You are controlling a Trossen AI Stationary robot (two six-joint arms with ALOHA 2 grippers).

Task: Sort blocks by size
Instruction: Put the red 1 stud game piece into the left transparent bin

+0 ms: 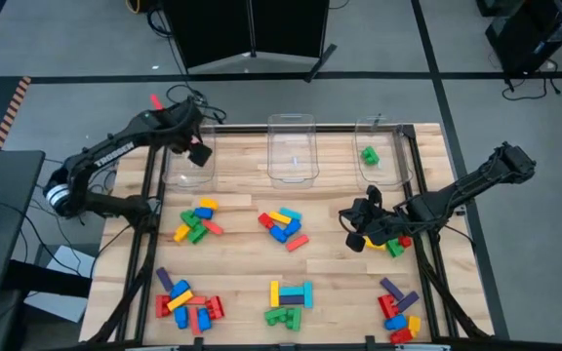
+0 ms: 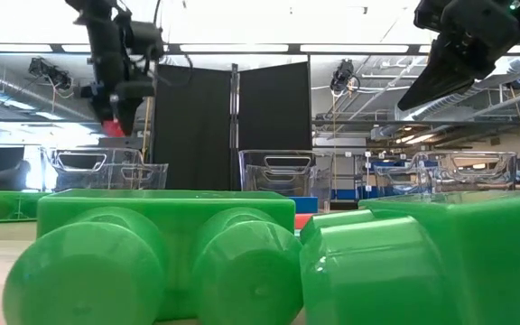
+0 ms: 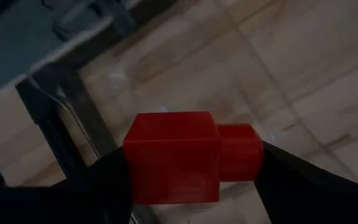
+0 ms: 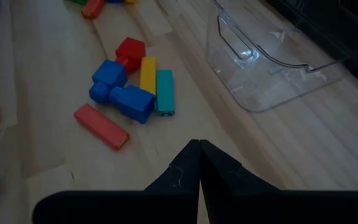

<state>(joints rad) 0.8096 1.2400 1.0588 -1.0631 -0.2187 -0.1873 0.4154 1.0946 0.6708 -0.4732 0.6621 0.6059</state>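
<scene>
A short red block [image 3: 188, 157] sat clamped in the left hand [image 1: 199, 154], hanging directly above the left clear bin [image 1: 185, 174] at the desk's [image 1: 242, 255] far-left edge. That bin looked empty, as did the middle bin [image 1: 292, 148]; the right bin [image 1: 382, 151] held one green block [image 1: 369, 155]. The right hand [image 1: 357, 229], pinched shut and empty, hovered near the right-side blocks.

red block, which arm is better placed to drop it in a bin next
Left. The left gripper already holds the red block and hangs over the left clear bin. The right gripper is shut and empty, raised beside the block pile at the table's right edge.
</scene>
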